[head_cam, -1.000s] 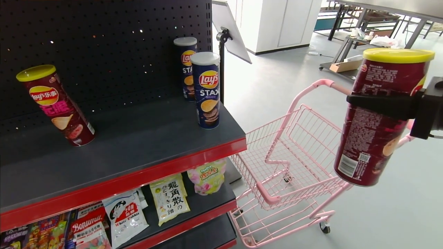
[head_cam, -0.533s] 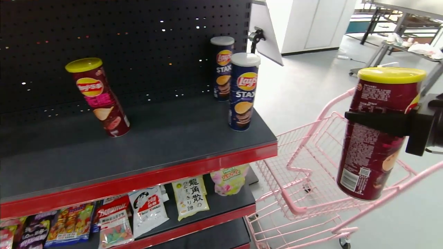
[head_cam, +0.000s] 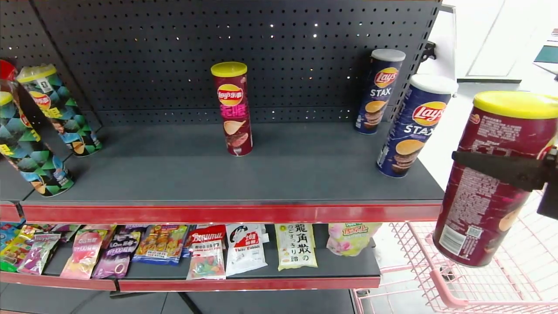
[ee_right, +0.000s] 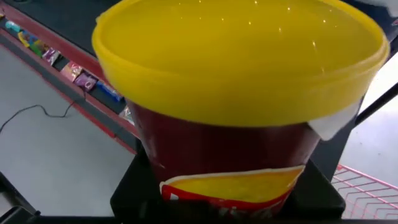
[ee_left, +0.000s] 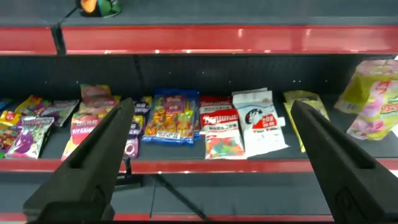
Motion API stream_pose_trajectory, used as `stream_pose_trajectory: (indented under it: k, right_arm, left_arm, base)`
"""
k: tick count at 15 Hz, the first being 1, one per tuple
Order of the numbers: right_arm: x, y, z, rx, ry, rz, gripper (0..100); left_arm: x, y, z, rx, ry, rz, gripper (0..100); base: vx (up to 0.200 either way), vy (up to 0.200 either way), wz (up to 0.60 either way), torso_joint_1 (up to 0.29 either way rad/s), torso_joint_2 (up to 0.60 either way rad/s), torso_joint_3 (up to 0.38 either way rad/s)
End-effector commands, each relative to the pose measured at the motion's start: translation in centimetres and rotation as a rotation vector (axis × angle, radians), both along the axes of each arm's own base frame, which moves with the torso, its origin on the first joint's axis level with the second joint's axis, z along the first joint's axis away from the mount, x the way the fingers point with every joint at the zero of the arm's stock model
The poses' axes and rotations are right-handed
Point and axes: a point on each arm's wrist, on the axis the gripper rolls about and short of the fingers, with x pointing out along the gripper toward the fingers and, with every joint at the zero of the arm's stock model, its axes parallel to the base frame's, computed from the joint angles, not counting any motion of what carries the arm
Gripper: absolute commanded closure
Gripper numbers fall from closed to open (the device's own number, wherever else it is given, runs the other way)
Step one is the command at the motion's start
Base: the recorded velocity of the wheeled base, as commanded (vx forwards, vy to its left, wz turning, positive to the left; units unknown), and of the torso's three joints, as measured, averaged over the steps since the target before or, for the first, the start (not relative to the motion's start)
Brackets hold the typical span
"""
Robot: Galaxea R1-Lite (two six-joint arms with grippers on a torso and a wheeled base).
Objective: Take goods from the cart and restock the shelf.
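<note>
Can [head_cam: 481, 213], dark red with a yellow lid, hangs at 3 o'clock in the head view, above the pink cart [head_cam: 436, 288] and just off the shelf's [head_cam: 305, 174] right end. The right gripper [head_cam: 501, 169] has its jaws clenched across the upper body, below the lid; this likely keeps the base free to land flat on the board. It hangs almost upright with a slight tilt, so it needs little turning before it is set down. The right wrist view looks down on the lid [ee_right: 242, 56], glossy and unbroken, with a yellow label band under it. The side facing the head camera carries fine print and a barcode near the base, so the front logo seems turned away from the aisle. A twin can [head_cam: 233, 109] stands near 12 o'clock against the pegboard, logo outward, and bare board on either side of it looks like the natural spot for this one. Two blue cans [head_cam: 412, 126] fill the 2 o'clock corner and green ones [head_cam: 61, 109] stand at 9 o'clock. The left gripper [ee_left: 211, 155] hangs low before the snack bags [ee_left: 168, 118], jaws released and wide, carrying nothing.
</note>
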Motion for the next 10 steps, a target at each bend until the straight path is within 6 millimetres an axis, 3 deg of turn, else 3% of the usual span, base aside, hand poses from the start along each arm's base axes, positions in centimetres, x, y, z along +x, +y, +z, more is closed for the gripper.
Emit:
stream_pose_trajectory:
  k: [1,4,7,9,10]
  right_arm:
    - [-1.2,-0.4,-0.3,0.010,-0.022,0.005,100]
    - [-2.0,-0.3,-1.0,0.027,-0.051,0.055,100]
    - [-2.2,-0.3,-1.7,0.033,-0.068,0.057,100]
    - [-2.4,-0.3,-1.9,0.040,-0.062,0.113,100]
    - [-2.4,-0.2,-2.0,0.045,-0.058,0.158,100]
  left_arm:
    - [0.0,0.0,0.0,0.000,0.001,0.001,0]
    - [0.0,0.0,0.0,0.000,0.000,0.001,0]
    - [0.0,0.0,0.0,0.000,0.000,0.001,0]
    - [0.0,0.0,0.0,0.000,0.001,0.001,0]
    - [0.0,0.0,0.0,0.000,0.000,0.001,0]
  base:
    - [0.000,0.000,0.00,0.000,0.00,0.000]
    - [0.000,0.000,0.00,0.000,0.00,0.000]
    - [-0.200,0.000,0.00,-0.001,0.00,0.001]
    - [0.000,0.000,0.00,0.000,0.00,0.000]
    - [0.000,0.200,0.00,-0.027,0.00,0.007]
